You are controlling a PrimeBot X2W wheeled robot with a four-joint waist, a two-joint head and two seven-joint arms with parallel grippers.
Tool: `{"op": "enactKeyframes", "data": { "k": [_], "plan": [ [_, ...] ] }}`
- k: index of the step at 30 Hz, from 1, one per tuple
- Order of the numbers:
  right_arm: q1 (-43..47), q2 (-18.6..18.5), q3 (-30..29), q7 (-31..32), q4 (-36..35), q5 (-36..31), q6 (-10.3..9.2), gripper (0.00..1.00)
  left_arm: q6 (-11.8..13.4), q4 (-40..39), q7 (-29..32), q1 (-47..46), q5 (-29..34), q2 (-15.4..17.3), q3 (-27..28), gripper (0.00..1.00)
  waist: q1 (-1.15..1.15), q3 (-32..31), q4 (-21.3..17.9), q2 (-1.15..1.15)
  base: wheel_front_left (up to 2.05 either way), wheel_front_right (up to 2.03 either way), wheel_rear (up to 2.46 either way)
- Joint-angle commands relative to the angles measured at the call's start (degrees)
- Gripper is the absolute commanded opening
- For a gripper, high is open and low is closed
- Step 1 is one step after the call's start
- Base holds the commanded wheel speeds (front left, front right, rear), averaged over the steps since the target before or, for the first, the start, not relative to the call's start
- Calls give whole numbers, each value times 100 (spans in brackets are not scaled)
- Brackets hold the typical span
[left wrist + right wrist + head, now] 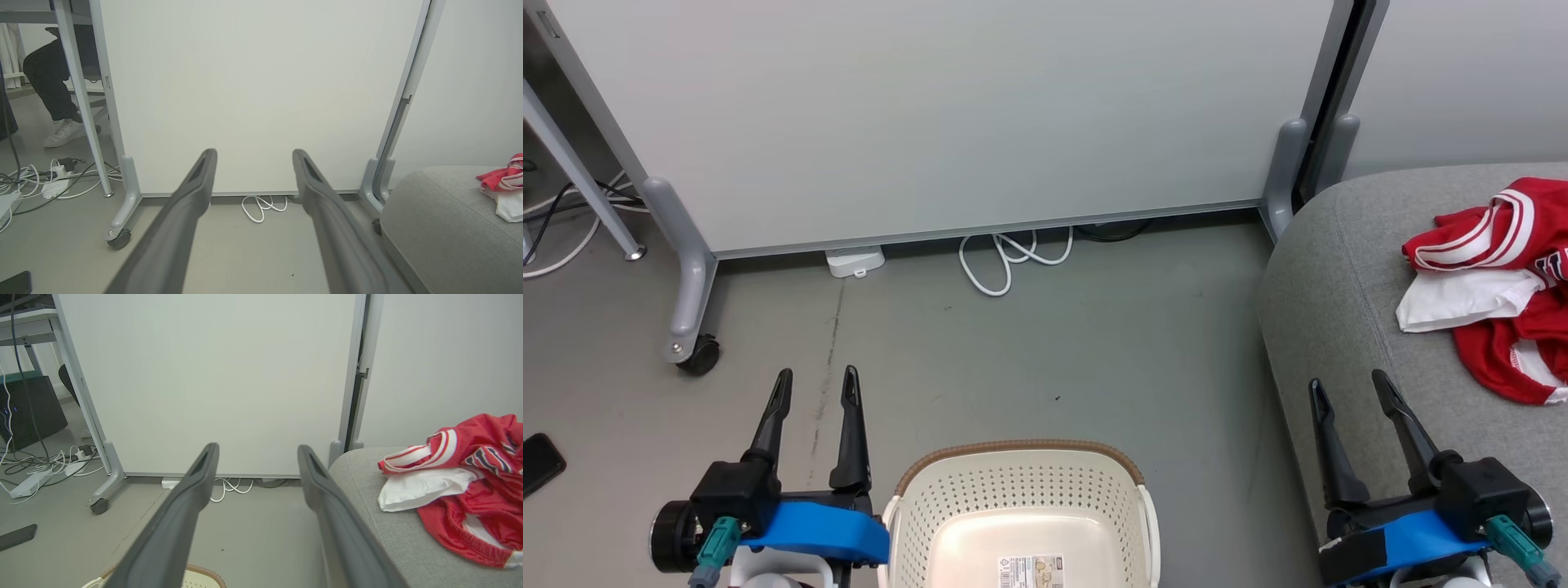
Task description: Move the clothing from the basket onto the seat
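The red and white clothing [1499, 286] lies crumpled on the light-grey seat [1339, 269] at the right; the right wrist view has the clothing [466, 473] on the seat [367, 490], and the left wrist view catches a corner of the clothing [504, 179] on the seat [441, 220]. The cream basket [1021, 514] stands on the floor at the bottom centre, with just a label on its bare bottom. My left gripper [817, 388] is open to the left of the basket. My right gripper [1347, 392] is open over the seat's front edge, nothing between its fingers.
A white partition panel on castors [698, 355] stands across the back. White cable loops [1009, 261] lie at its foot. A dark phone [538, 461] lies on the floor at far left. A person's leg and shoe [61, 130] sit under a desk beyond the panel.
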Motion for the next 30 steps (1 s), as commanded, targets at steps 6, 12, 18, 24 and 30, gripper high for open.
{"op": "enactKeyframes", "data": {
  "k": [6, 12, 18, 24, 30],
  "plan": [
    [11, 9, 16, 1, 78, 4, -1, 0, 48, 90, 11, 25, -3, -2, -8, 0, 1, 8, 7, 0, 0, 0, 0],
    [8, 12, -28, 134, 257, 425, -1, 0, 29, 257, 161, 103, -395, -5, 66, 0, 0, 5, 1, 0, 0, 0, 0],
    [-23, 13, -74, 306, 261, 1132, -1, 0, -5, 215, 325, 84, -1065, -5, 142, 0, 0, -2, -8, 0, 0, 0, 0],
    [-54, 14, -113, 460, 266, 1785, -1, 0, -34, 173, 471, 68, -1684, -5, 211, 0, 0, -8, -17, 0, 0, 0, 0],
    [-83, 15, -146, 584, 274, 2300, -1, 0, -59, 146, 591, 50, -2167, -5, 270, 0, 0, -13, -25, 0, 0, 0, 0]
  ]
}}
